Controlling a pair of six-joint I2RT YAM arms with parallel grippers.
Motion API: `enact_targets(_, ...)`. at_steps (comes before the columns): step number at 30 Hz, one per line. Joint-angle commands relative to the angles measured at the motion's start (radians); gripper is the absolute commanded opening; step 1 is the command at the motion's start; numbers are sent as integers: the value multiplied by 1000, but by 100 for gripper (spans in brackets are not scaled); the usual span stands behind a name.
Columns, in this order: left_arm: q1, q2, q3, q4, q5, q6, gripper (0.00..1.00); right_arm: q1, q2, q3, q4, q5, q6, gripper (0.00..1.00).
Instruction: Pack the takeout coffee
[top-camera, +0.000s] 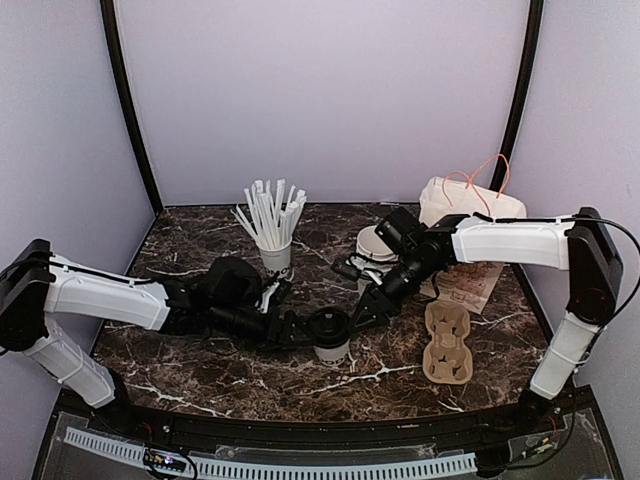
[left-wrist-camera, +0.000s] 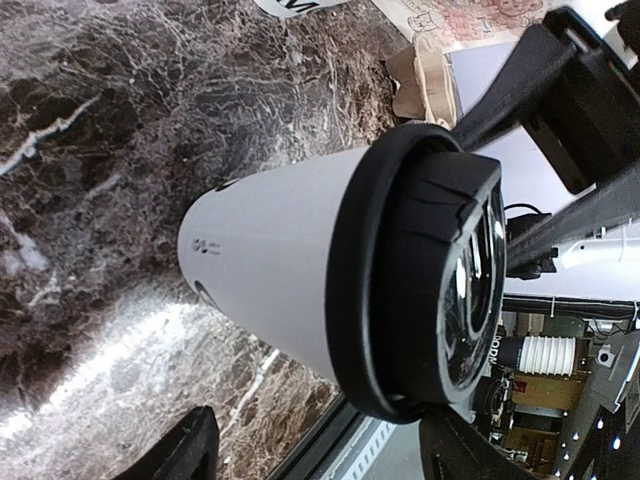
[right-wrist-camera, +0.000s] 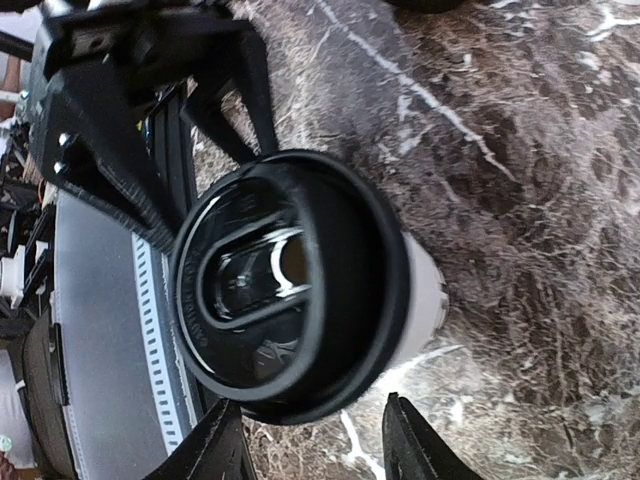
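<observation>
The takeout coffee (top-camera: 332, 338) stands upright with its lid on, low in the centre of the top view. My left gripper (top-camera: 303, 330) is at its lid on the left, and my right gripper (top-camera: 362, 312) waits at the lid with fingers apart, holding nothing. I judge the packing itself is not yet begun: the cardboard carrier (top-camera: 447, 345) at lower right and the paper bag (top-camera: 470, 205) at upper right are both apart from the cup.
</observation>
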Motion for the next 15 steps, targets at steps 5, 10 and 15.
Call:
enact_targets(5,50,-24,35,-179,-37,100,72,17,-21,2,3,13,-22,50)
enact_targets(10,75,-10,68,-218,-36,139,72,18,-30,-2,-10,20,-36,49)
enact_targets(15,79,-10,93,-197,-32,161,73,18,-44,-19,-4,35,-42,49)
